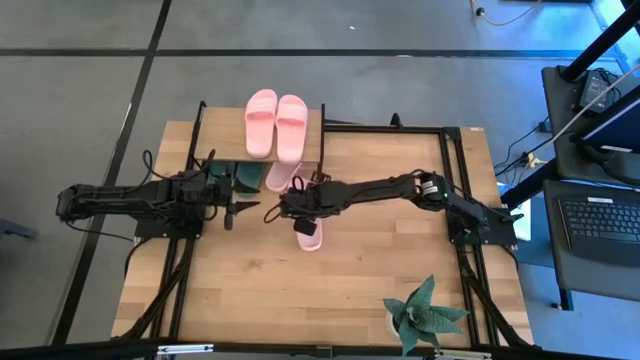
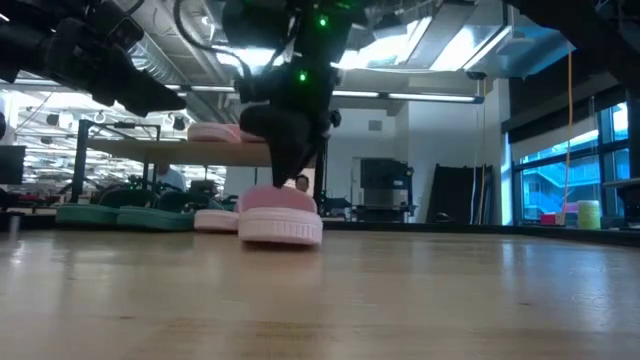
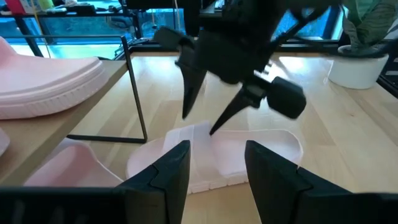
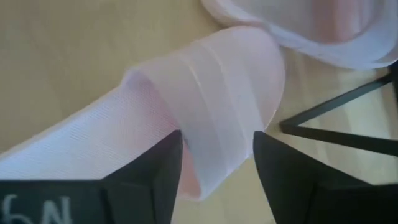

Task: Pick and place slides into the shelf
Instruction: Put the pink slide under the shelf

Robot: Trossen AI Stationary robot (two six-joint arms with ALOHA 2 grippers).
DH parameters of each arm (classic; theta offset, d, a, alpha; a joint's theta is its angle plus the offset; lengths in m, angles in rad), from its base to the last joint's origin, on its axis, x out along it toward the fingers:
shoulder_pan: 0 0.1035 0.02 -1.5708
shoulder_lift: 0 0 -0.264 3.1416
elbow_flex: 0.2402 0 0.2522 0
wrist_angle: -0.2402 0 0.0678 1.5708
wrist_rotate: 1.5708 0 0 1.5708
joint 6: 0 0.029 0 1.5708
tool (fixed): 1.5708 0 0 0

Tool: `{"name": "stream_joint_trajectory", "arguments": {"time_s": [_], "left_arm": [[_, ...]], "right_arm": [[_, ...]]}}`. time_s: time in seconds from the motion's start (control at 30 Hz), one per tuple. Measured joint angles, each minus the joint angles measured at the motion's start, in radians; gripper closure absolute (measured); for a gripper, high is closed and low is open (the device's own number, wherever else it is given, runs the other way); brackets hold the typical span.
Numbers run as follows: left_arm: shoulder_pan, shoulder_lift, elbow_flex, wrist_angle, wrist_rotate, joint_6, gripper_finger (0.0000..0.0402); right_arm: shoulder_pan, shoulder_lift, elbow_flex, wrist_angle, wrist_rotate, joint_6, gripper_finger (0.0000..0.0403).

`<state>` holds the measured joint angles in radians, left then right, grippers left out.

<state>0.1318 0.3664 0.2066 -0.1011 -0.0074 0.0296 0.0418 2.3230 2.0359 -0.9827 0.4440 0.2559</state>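
A light pink slide (image 1: 310, 240) lies sole down on the table in front of the shelf (image 1: 313, 135). My right gripper (image 4: 217, 165) is open above it, pointing down, with a finger on either side of the strap (image 4: 217, 93). My left gripper (image 3: 217, 168) is open just left of that slide, well above the table, touching nothing. One pink pair (image 1: 275, 125) rests on the shelf's plank top. Under the plank lie the dark green slides (image 1: 235, 177) and another pink slide (image 1: 280, 177). My right gripper straddles the pink slide's strap (image 3: 186, 140) from above, fingers open and pointing down. I cannot tell whether the fingers (image 3: 214, 121) touch the strap. The slide sits flat on the table.
A potted plant (image 1: 425, 315) stands near the table's near right corner. The shelf's thin black legs (image 3: 134, 87) stand close to both grippers. Bare wood stretches between the slide and the plant. Both arms reach toward the table's middle.
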Motion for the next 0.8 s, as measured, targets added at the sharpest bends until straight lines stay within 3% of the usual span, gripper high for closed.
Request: {"name": "stream_joint_trajectory", "arguments": {"time_s": [0.33,0.47,0.6,0.8], "left_arm": [[-0.001,0.0,0.0,-0.052,0.001,-0.003,0.0255],[-0.001,0.0,0.0,-0.052,0.001,-0.012,0.0255],[-0.001,0.0,0.0,-0.052,0.001,-0.012,0.0255],[-0.001,0.0,0.0,-0.051,0.005,-0.023,0.0255]], "right_arm": [[0.059,0.0,0.14,-0.195,-0.027,-0.031,0.0201],[0.101,-0.002,0.162,-0.221,-0.255,-0.055,0.0201],[0.13,-0.002,0.147,-0.133,-0.519,-0.086,0.0201],[0.136,-0.002,0.07,-0.046,-0.712,-0.101,0.0201]]}}
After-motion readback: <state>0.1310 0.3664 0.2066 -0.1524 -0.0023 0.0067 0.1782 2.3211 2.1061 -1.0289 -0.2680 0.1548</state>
